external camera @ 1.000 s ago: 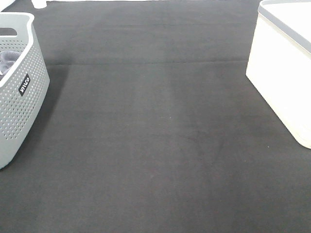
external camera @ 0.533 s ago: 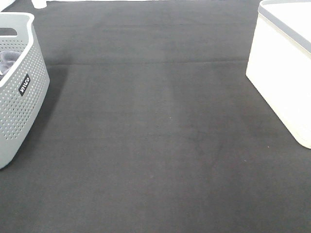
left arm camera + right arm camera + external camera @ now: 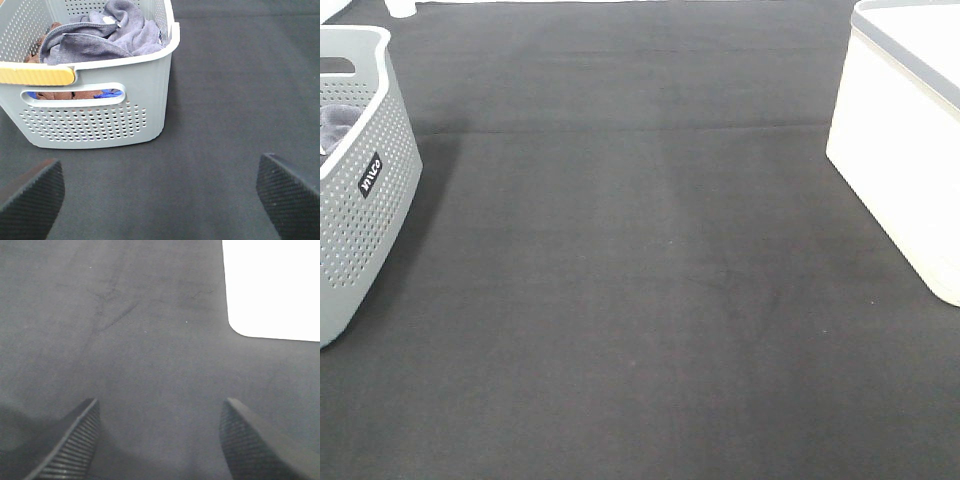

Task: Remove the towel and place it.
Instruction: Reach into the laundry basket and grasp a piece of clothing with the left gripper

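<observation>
The task seems unstarted: the towel (image 3: 107,32) lies bunched inside the basket (image 3: 100,125), the left gripper (image 3: 160,192) and right gripper (image 3: 162,440) hang wide and empty, so the left should probably reach in and pinch a fold.

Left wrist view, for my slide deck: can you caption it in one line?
Left gripper, fingers open, faces a perforated grey plastic basket holding the crumpled grey-blue microfibre towel.
</observation>
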